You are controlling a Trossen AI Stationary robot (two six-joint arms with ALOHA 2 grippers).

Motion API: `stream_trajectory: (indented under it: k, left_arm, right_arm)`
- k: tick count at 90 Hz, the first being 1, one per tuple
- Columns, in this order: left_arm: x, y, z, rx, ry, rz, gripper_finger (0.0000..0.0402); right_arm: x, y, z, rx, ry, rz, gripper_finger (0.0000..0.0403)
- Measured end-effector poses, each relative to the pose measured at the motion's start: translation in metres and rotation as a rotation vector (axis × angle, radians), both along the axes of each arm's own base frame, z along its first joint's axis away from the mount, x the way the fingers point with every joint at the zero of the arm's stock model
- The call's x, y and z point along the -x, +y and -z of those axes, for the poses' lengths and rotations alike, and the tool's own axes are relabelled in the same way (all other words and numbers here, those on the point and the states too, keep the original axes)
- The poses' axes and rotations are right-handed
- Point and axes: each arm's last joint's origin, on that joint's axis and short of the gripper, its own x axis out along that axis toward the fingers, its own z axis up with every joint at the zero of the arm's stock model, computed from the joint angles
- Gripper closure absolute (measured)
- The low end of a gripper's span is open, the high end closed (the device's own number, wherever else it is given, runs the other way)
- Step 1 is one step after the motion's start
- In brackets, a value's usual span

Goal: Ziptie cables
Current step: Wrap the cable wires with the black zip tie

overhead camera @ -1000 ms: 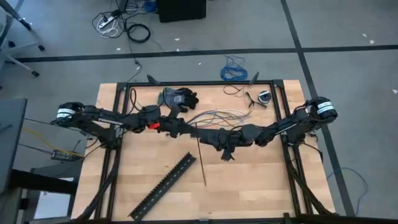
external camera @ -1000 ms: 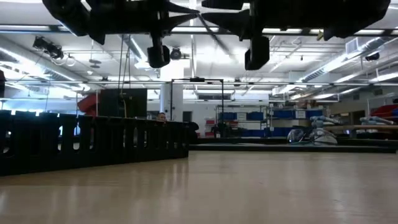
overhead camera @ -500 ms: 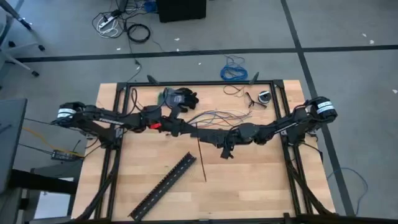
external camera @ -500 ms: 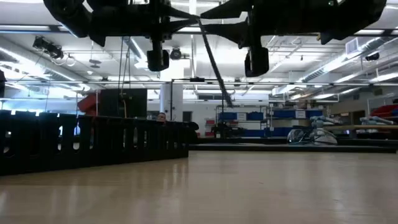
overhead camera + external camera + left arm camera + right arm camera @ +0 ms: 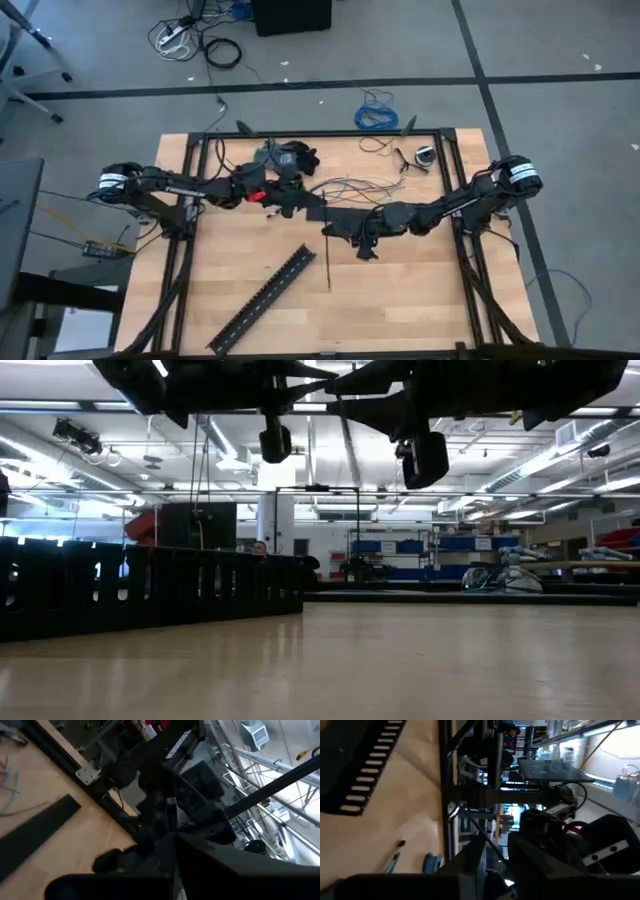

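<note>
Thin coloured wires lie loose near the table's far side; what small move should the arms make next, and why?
Probably carry the thin black strip toward the thin coloured wires. The left gripper and right gripper meet above the wooden table at one end of that strip, while the wires lie untied close by.

The table is pale wood — smooth, faintly sheened. Its frame looks like matt dark metal — the slotted black strip like matt plastic.

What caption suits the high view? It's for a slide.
Both arms meet mid-table, left gripper facing right gripper, beside loose cables and a slotted black strip.
</note>
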Motion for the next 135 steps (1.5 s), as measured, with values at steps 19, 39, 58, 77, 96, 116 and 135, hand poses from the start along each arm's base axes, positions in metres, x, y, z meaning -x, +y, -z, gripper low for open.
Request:
stream_trajectory:
  k: [19,39,58,77,96,116,135]
  left_arm:
    - [0.001,0.01,0.001,-0.086,-0.001,-0.023,0.0401]
    - [0.003,0.02,0.002,-0.151,0.003,-0.027,0.0401]
    - [0.005,0.027,0.003,-0.181,0.0,-0.02,0.0401]
    - [0.006,0.034,0.002,-0.203,-0.01,-0.03,0.0401]
    - [0.008,0.042,0.001,-0.216,-0.015,-0.057,0.0401]
    - [0.011,0.052,0.001,-0.235,-0.021,-0.092,0.0401]
    - [0.012,0.057,0.0,-0.239,-0.028,-0.112,0.0401]
  right_arm:
    - [0.001,0.005,0.003,-0.086,0.027,0.012,0.0328]
    - [0.002,0.005,0.005,-0.224,0.053,0.023,0.0328]
    - [0.002,0.005,0.006,-0.291,0.069,0.029,0.0328]
    - [0.002,0.005,0.006,-0.316,0.071,0.03,0.0328]
    - [0.002,0.006,0.007,-0.349,0.084,0.019,0.0328]
    - [0.002,0.006,0.008,-0.368,0.093,-0.004,0.0328]
    - [0.002,0.005,0.008,-0.397,0.101,-0.005,0.0328]
